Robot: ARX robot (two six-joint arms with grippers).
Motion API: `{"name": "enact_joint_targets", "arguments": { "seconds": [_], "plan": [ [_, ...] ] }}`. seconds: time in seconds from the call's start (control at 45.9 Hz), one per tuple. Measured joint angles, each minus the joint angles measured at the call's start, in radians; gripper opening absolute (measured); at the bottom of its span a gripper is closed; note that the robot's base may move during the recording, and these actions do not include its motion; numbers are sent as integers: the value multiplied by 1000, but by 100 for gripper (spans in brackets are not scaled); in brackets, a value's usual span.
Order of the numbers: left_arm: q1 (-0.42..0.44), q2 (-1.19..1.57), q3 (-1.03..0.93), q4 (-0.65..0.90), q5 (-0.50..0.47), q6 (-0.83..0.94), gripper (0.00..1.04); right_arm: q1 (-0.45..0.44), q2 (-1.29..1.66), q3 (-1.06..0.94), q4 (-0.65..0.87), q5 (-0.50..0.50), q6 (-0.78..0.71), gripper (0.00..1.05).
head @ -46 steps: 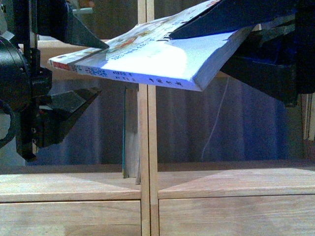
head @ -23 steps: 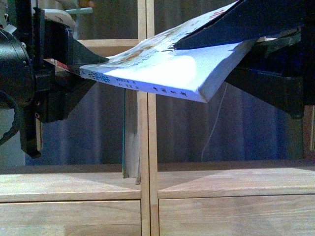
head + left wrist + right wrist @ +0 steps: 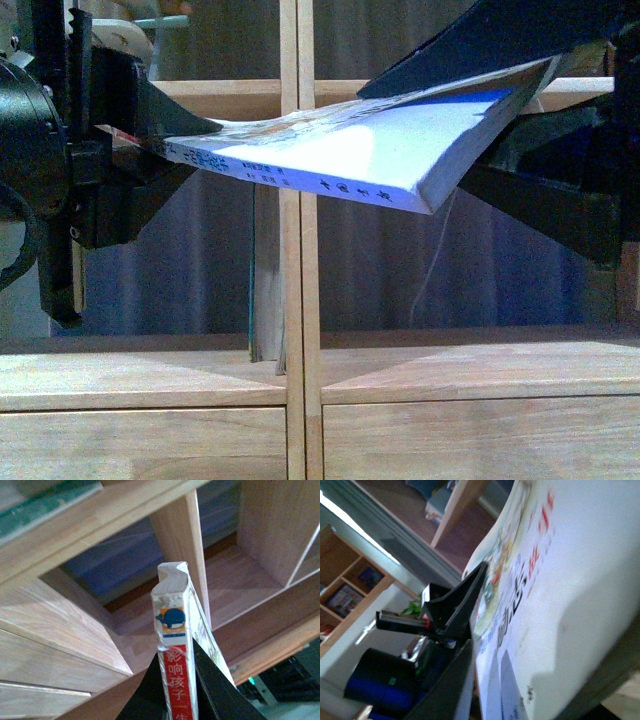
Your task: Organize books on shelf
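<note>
The paperback (image 3: 340, 165) is white with a multicoloured cover illustration, dark characters along its spine, and at the spine's end a blue whale on orange above a red band. The shelf (image 3: 150, 375) is pale grained wood; the upright book (image 3: 258, 280) mid-frame is teal-edged.

The left gripper (image 3: 176, 655) pinches a thin white book (image 3: 174, 600) between its two black fingers (image 3: 147, 692). The book's spine has a blue whale and a red part with letters. The book's end sits right in front of a wooden shelf post (image 3: 180, 540). Past the post it looks blue.
</note>
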State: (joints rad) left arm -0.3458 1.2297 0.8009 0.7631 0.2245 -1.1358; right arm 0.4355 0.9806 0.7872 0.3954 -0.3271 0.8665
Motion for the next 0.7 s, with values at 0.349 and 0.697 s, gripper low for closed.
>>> {"name": "enact_joint_targets", "arguments": {
  "seconds": [0.349,0.697],
  "plan": [
    [232,-51,83,-195,47,232,7,-343,30,37,70,120,-194,81],
    [438,-132,150,-317,38,681,7,-565,87,25,87,196,-447,98]
  ]
}}
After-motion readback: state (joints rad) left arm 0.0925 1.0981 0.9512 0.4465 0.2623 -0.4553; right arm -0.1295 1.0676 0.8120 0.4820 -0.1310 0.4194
